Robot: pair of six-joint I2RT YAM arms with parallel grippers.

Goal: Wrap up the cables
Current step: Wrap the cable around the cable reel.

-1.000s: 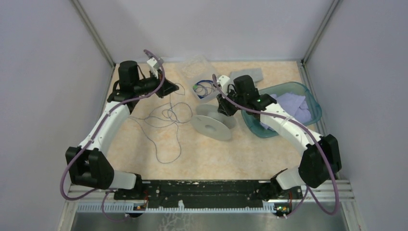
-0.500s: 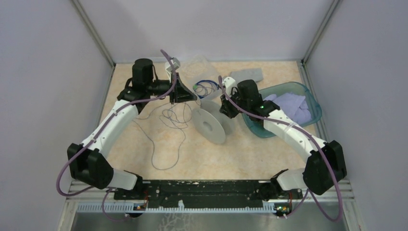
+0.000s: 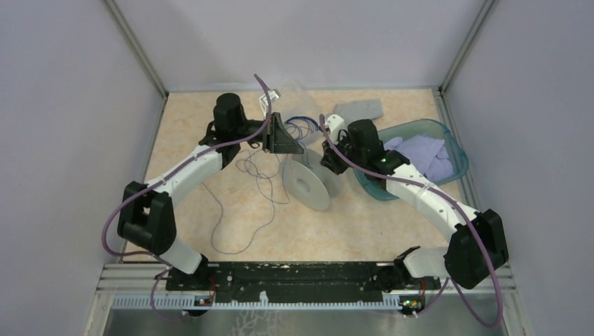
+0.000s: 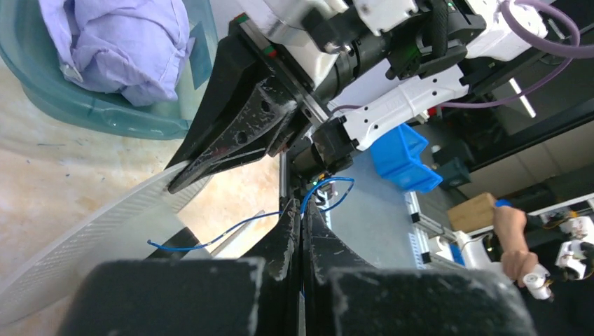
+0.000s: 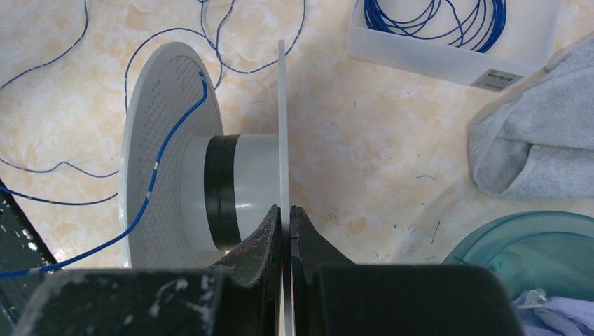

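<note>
The pale grey spool stands on edge at the table's middle. My right gripper is shut on the rim of its thin far flange, jaws tight on either side. My left gripper is shut on the thin cable, just behind the spool and close to the right gripper. In the right wrist view the cable runs across the perforated flange to a hole near its rim. The rest of the cable lies in loose loops on the table left of the spool.
A clear tray with a coiled bright blue wire sits behind the spool. A grey cloth lies at the back. A teal bowl holding a purple cloth stands at the right.
My left arm swung right from the back left to the spool, dragging the cable with it. The right gripper closed on the spool's rim.
</note>
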